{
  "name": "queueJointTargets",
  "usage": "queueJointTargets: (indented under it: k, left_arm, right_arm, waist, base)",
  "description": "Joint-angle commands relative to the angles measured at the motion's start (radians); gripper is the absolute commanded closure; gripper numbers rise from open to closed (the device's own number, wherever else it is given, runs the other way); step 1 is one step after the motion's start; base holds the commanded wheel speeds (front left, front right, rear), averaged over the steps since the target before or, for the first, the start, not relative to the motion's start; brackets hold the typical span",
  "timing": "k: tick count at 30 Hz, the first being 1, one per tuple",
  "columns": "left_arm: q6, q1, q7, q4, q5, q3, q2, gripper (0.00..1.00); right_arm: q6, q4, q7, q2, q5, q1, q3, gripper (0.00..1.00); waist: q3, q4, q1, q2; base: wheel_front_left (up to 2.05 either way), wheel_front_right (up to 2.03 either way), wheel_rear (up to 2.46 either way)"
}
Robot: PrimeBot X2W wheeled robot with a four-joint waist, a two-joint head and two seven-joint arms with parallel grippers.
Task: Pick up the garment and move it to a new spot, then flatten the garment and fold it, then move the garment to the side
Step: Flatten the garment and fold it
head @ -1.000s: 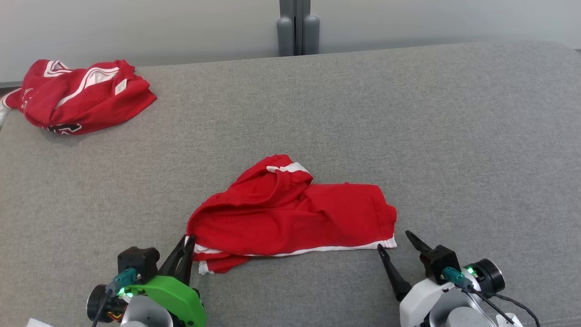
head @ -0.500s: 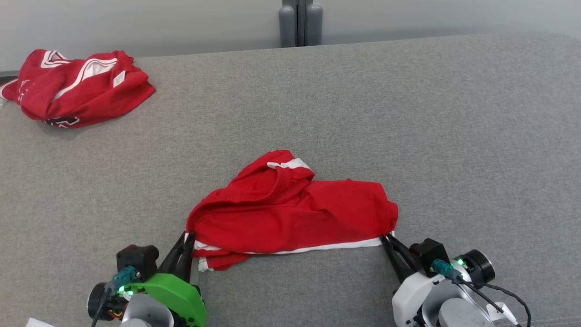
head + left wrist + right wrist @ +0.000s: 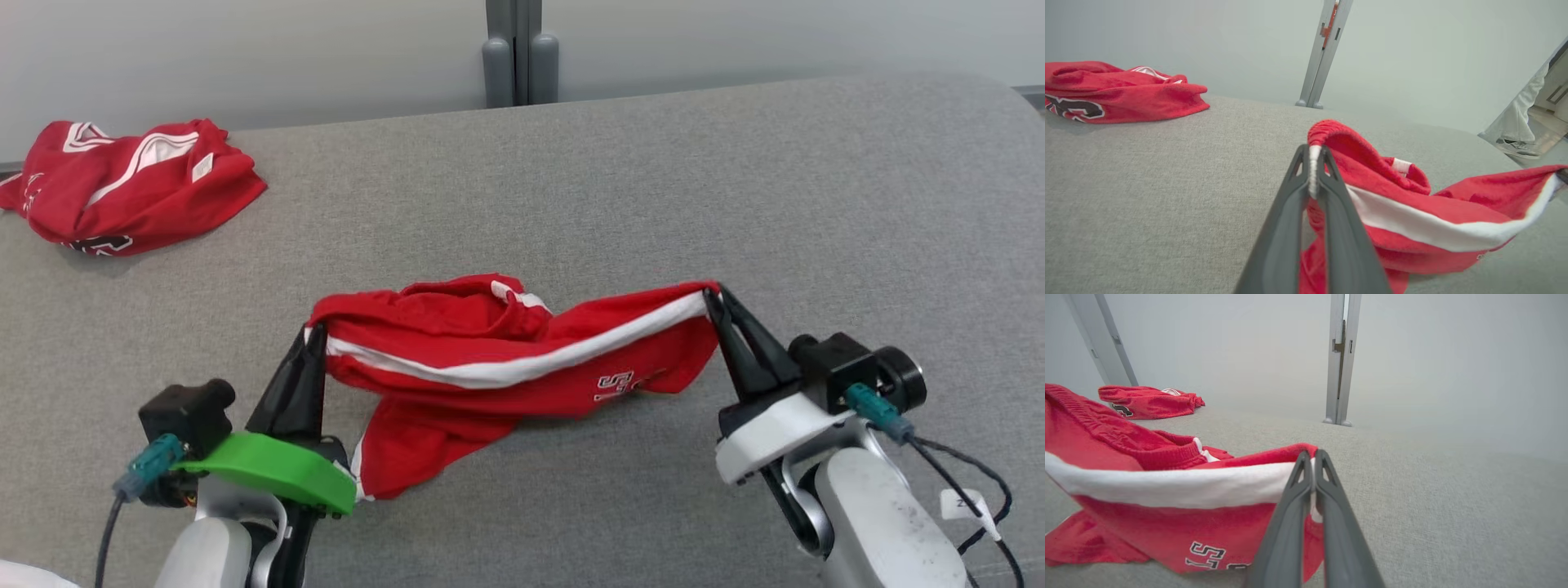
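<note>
The garment (image 3: 482, 359) is a pair of red shorts with a white stripe along one edge and dark lettering. It hangs stretched between my two grippers above the grey surface, its lower part still touching the cloth below. My left gripper (image 3: 314, 333) is shut on its left corner (image 3: 1312, 163). My right gripper (image 3: 712, 296) is shut on its right corner (image 3: 1306, 461). The stripe sags between them.
A second red garment (image 3: 131, 186) with white trim lies crumpled at the far left of the grey padded surface (image 3: 653, 188). A grey post (image 3: 513, 53) stands behind the far edge. A person's leg and shoe (image 3: 1517, 122) appear at the right of the left wrist view.
My right gripper closed on the garment's right corner. Both grippers then rose and lifted the striped edge off the surface. The head camera has shifted as well.
</note>
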Motion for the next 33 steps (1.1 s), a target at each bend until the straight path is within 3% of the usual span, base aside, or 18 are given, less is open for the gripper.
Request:
queueJointTargets:
  k: [1,11,17,22,27,33]
  left_arm:
    - [-0.005,-0.021,0.001,-0.034,-0.016,0.005,0.011,1.00]
    - [0.010,-0.018,0.091,-0.429,-0.150,0.056,0.013,1.00]
    - [0.058,0.011,0.192,-0.718,-0.238,0.079,0.017,1.00]
    - [0.105,0.019,0.276,-0.875,-0.282,0.077,0.029,1.00]
    - [0.148,-0.019,0.359,-0.844,-0.291,0.076,0.051,1.00]
    - [0.135,-0.231,0.451,-0.597,-0.276,0.045,0.089,1.00]
  right_arm:
    - [-0.001,-0.044,-0.003,-0.009,0.006,-0.009,-0.011,1.00]
    - [-0.001,-0.444,-0.003,-0.027,0.015,0.011,-0.104,1.00]
    - [-0.001,-0.698,-0.003,-0.036,-0.010,0.038,-0.174,1.00]
    - [-0.001,-0.833,-0.003,-0.033,-0.028,0.061,-0.217,1.00]
    - [-0.001,-0.791,0.044,-0.021,0.019,0.057,-0.234,1.00]
    - [-0.001,-0.513,0.063,-0.064,0.100,-0.131,-0.153,1.00]
  waist:
    - [-0.020,-0.015,0.0000,0.0000]
    - [-0.070,-0.060,0.0000,0.0000]
    - [-0.074,-0.086,0.0000,0.0000]
    - [-0.060,-0.099,0.0000,0.0000]
    - [-0.013,-0.102,0.0000,0.0000]
    - [0.098,-0.097,0.0000,0.0000]
  base:
    - [0.00,0.00,0.00]
    - [0.00,0.00,0.00]
    - [0.00,0.00,0.00]
    - [0.00,0.00,0.00]
    - [0.00,0.00,0.00]
    - [0.00,0.00,0.00]
